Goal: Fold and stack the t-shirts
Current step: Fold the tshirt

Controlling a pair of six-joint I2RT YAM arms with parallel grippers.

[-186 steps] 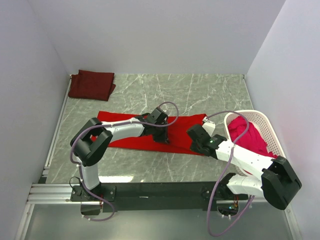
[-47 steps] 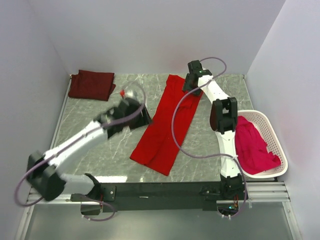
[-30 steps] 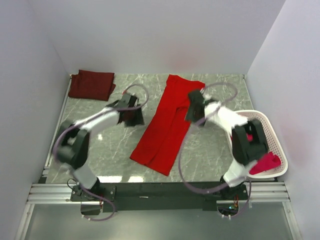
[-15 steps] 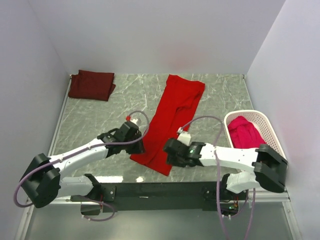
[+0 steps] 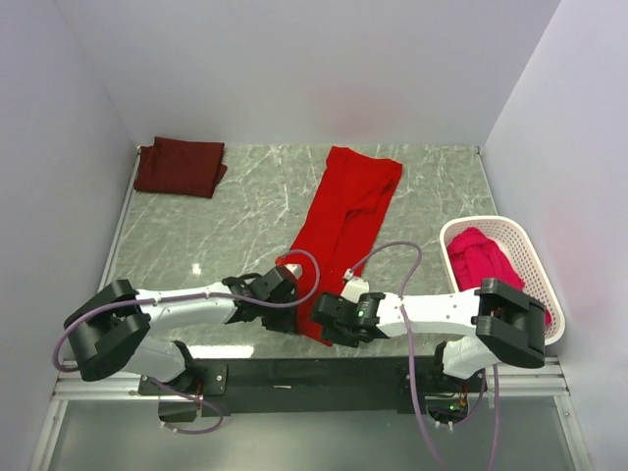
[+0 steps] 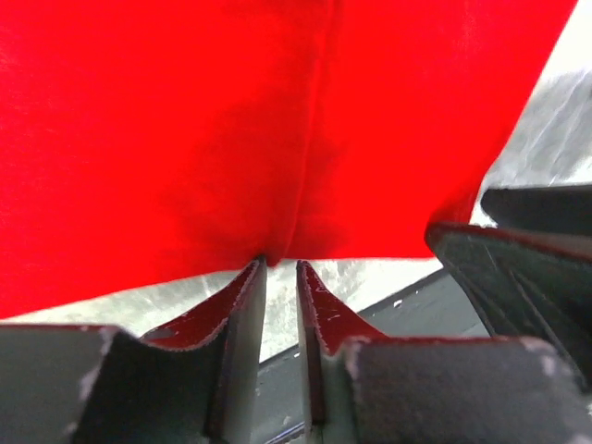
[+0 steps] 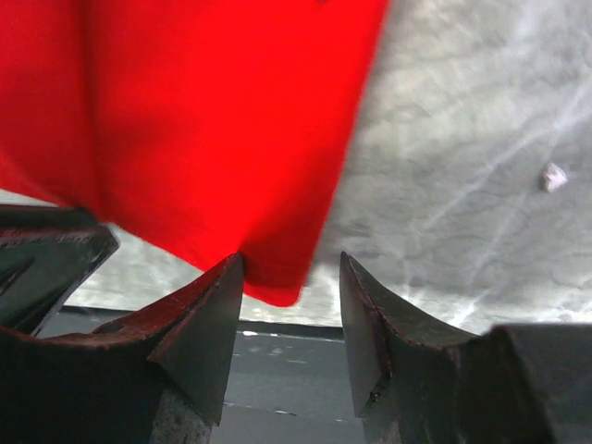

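A marble-patterned surface [image 5: 196,235] seen from above, with two robot arms reaching in from its near edge. A bright red t-shirt [image 5: 343,226], folded into a long narrow strip, lies slanted across the middle, running from the far wall down to the near edge. Both arms meet at its near end.

The left end effector [image 6: 280,264] sits at the hem, where a fold line runs down the cloth. Its jaws are narrow, with only a slim gap between them; whether cloth is pinched there cannot be told. The right end effector [image 7: 291,264] stands just beside it at the strip's near corner. Its jaws are wide apart, and the corner of red cloth lies between the tips, not clamped.

A dark maroon t-shirt [image 5: 180,167] rests folded in the far left corner, well apart from the arms. At the right edge, a white perforated basket [image 5: 525,245] holds a crumpled pinkish-red t-shirt [image 5: 481,260].
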